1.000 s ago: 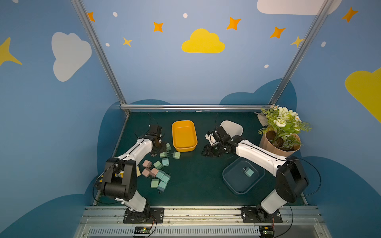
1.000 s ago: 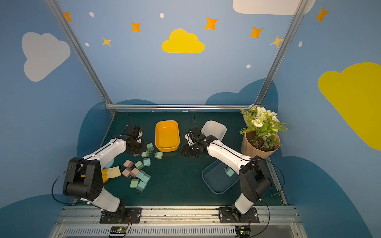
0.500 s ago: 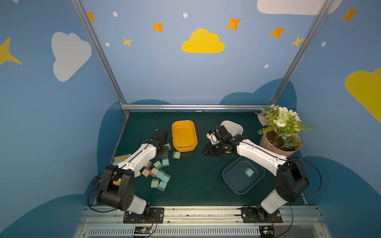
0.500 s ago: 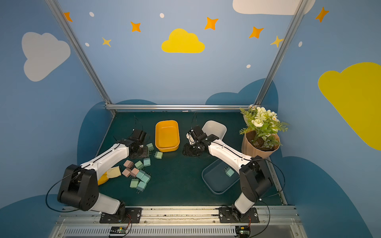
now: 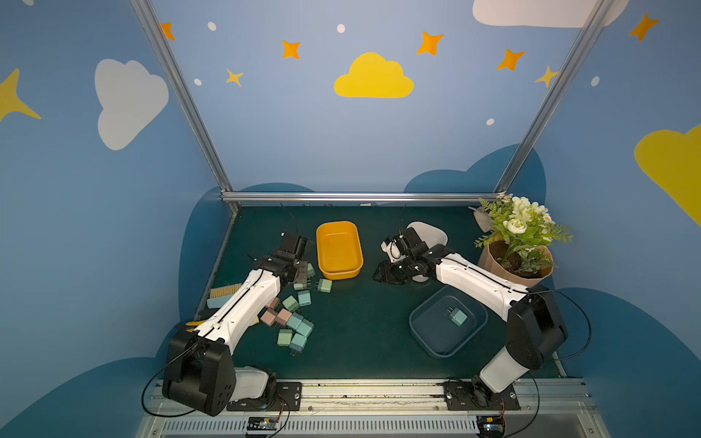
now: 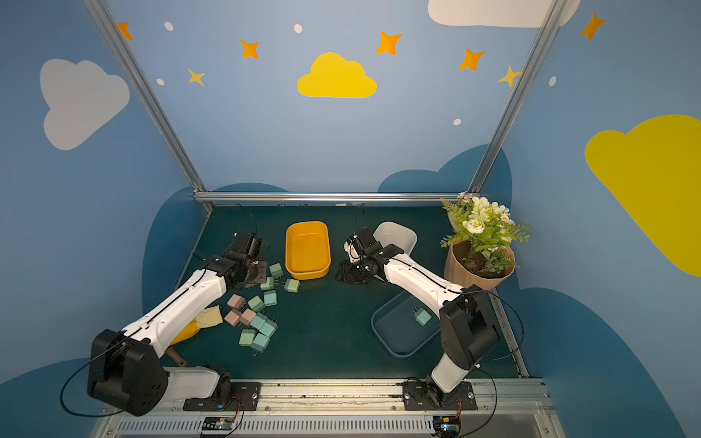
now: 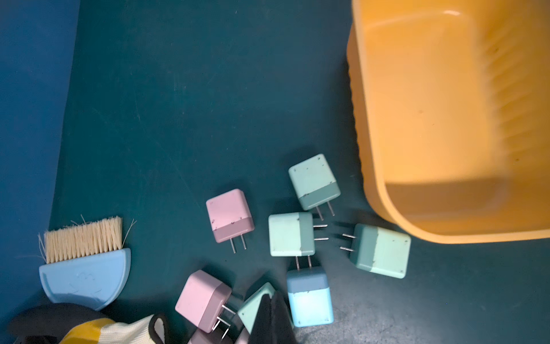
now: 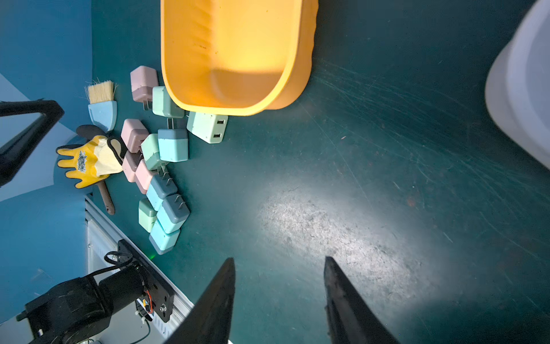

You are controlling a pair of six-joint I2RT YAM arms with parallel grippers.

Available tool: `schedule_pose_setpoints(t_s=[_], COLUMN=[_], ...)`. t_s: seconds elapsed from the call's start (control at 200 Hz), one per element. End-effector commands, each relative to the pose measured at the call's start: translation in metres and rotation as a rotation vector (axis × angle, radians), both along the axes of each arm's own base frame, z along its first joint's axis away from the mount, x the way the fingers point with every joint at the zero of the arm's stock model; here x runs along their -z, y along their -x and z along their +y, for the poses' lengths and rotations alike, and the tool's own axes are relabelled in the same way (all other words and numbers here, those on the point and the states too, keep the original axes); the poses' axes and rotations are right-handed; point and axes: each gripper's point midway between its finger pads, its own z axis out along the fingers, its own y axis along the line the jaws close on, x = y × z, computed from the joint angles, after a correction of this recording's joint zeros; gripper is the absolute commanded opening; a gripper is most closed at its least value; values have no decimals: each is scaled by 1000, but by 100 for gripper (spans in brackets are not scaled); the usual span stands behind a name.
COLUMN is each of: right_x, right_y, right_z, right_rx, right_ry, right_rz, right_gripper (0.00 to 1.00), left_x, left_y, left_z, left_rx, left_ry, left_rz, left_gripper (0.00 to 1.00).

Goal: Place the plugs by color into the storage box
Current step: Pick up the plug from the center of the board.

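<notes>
End effector (image 5: 300,273), left, apparently nearer plugs (image 5: 295,321)

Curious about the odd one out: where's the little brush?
In a top view the brush lies at the table's left edge, beside the left arm and the plugs.

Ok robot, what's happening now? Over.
Left claw shut; right claw open, empty. One plug in blue box; other plugs loose on table. Glove beside them.

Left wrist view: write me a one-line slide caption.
Pink, green and blue plugs scattered on the dark mat beside an empty orange bin, a blue-handled brush nearby.
</notes>
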Motion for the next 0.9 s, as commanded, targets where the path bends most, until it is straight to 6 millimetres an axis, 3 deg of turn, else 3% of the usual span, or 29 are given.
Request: schedule_pose_setpoints(t_s=[0.0, 0.125, 0.185, 0.215, 0.26, 0.32, 0.576, 0.686, 0.896], right_x=[-16, -17, -14, -12, -9, -5, 1, 2, 15], right_y=[-1, 2, 4, 4, 4, 4, 5, 5, 13], right_z=[-11, -26, -30, -31, -31, -28, -15, -14, -12], right_rx=[28, 64, 74, 79, 79, 75, 45, 48, 65], right_ry=[-4, 9, 10, 9, 4, -1, -27, -34, -55], right_rz=[-28, -47, -51, -51, -46, -27, 47, 51, 109], right_gripper=[49, 50, 50, 51, 51, 51, 51, 52, 52], left_x=[-16, -18, -8, -1, 6, 16, 57, 69, 89], left_y=[-16, -16, -13, -12, -12, -12, -26, -33, -35], left_z=[-13, -5, -8, -9, -13, -17, -24, -17, -17], left_rx=[48, 2, 22, 31, 50, 59, -18, -68, -99], left_ry=[-38, -85, -72, -62, -42, -19, 142, 152, 187], left_rz=[-46, -32, -14, -5, 6, 26, 133, 149, 212], left_gripper=[3, 5, 40, 53, 64, 72, 75, 67, 67])
